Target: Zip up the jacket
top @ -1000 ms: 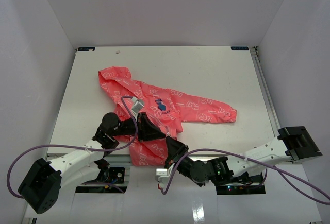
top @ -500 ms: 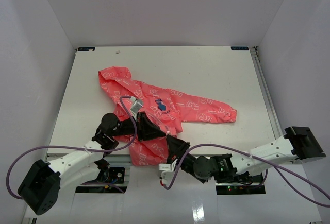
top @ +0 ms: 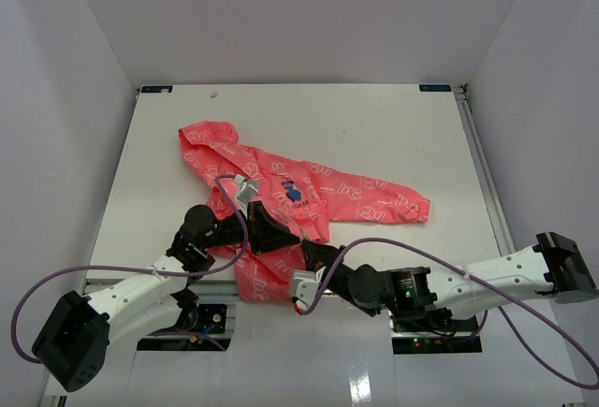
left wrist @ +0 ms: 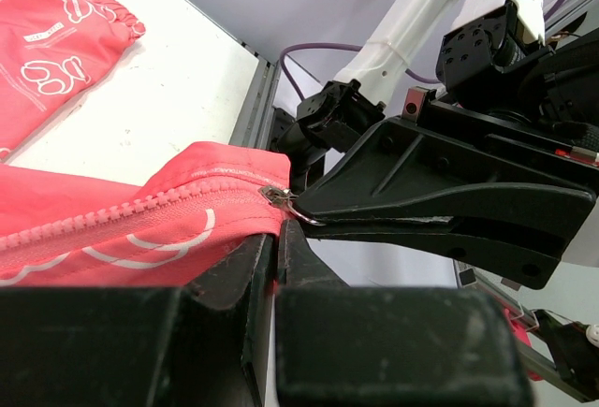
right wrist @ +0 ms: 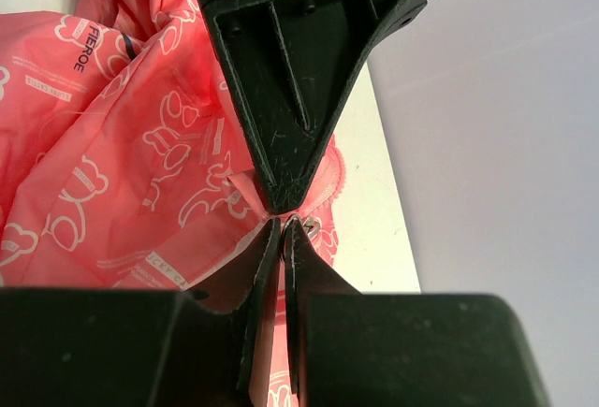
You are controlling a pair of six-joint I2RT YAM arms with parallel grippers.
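Pink jacket (top: 309,187) is lying mid-table, reaching down to the near edge. Left end effector (top: 292,238) is pinching its fabric there, and right end effector (top: 307,250) is clamping tight on the zip pull (left wrist: 277,194).

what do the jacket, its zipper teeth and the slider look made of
Jacket: thin, crinkly synthetic, likely nylon or polyester, going by its fine sharp creases and slight sheen. Zipper teeth: they look like coral plastic, matching the fabric. Slider: small, silvery and glinting, so probably metal.
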